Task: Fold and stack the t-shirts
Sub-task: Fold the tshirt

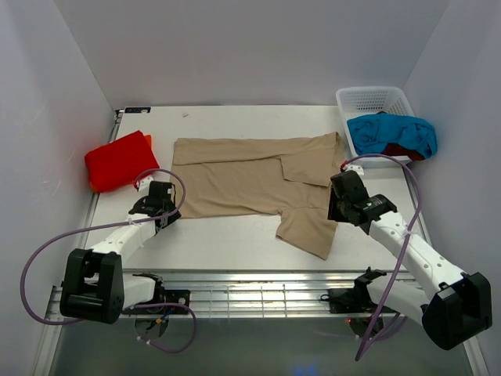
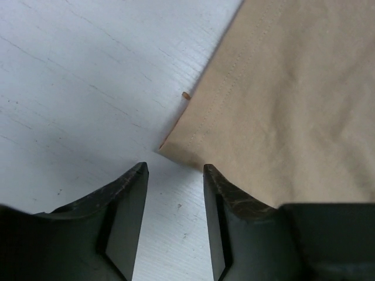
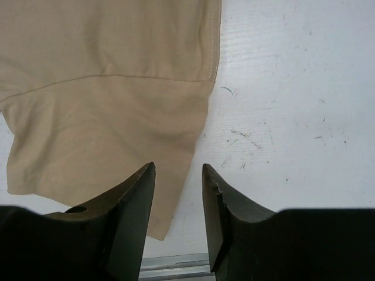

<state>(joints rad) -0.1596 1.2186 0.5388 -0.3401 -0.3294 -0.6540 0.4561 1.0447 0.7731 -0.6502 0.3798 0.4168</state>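
A tan t-shirt (image 1: 250,182) lies spread in the middle of the table, one sleeve folded in and its near right part hanging toward the front edge. My left gripper (image 1: 160,211) is open just beside the shirt's near left corner (image 2: 176,146), with bare table between its fingers. My right gripper (image 1: 337,210) is open over the shirt's right edge (image 3: 193,146), which lies between the fingers. A folded bright red t-shirt (image 1: 119,160) lies at the left. A turquoise-blue t-shirt (image 1: 391,133) and a dark red one (image 1: 401,150) hang over the basket.
A white plastic basket (image 1: 374,100) stands at the back right corner. White walls close in the left, back and right sides. A metal rail (image 1: 258,294) runs along the table's front edge, also seen in the right wrist view (image 3: 176,266).
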